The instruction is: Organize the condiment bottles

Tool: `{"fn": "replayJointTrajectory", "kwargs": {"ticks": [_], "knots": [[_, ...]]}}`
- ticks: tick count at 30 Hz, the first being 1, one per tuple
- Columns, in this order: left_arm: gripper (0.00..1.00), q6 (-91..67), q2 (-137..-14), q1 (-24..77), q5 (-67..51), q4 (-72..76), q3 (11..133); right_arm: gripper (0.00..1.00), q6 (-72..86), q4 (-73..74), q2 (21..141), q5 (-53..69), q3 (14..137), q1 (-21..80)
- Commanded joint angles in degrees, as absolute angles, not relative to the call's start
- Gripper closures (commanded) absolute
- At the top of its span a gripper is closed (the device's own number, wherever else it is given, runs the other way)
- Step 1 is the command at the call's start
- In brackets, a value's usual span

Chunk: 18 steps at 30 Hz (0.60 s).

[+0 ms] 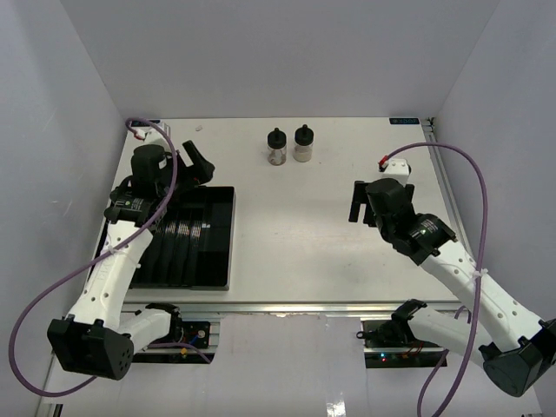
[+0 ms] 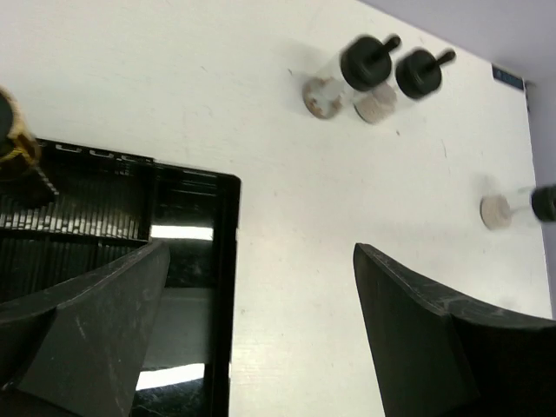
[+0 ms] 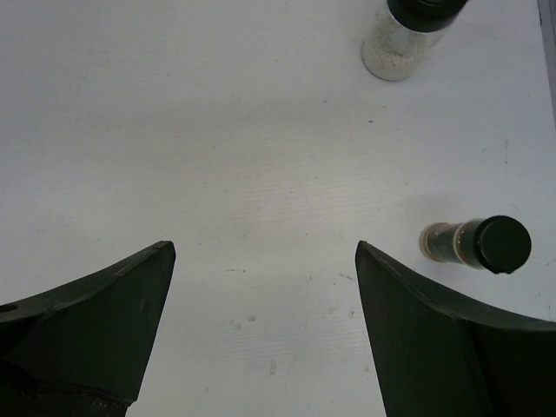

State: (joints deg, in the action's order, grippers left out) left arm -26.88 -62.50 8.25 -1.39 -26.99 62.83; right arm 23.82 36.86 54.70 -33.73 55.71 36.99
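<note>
Two squat black-capped bottles stand side by side at the back middle of the table: one with greyish speckled powder and one with pale powder. A slim dark bottle stands close beside my right gripper's right finger and is hidden under that gripper in the top view. A yellow-brown bottle shows partly at the tray's far left edge. My left gripper is open and empty above the tray's far right corner. My right gripper is open and empty over bare table.
The black slotted tray lies at the left, under my left arm. A squat pale-powder bottle shows at the top of the right wrist view. A white camera sits on the right arm's wrist. Grey walls close in the back and sides.
</note>
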Motion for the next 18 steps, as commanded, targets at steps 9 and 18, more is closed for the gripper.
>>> {"fn": "replayJointTrajectory", "kwargs": {"ticks": [9,18], "knots": [[0.02,-24.1,-63.6,28.9,-6.2,-27.4,61.1,0.1,32.0,35.3,56.1,-30.3,54.0,11.4],[0.02,-24.4,-61.9,30.1,-3.5,-28.4,60.2,0.02,35.7,23.2,53.3,-31.3,41.4,1.8]]}}
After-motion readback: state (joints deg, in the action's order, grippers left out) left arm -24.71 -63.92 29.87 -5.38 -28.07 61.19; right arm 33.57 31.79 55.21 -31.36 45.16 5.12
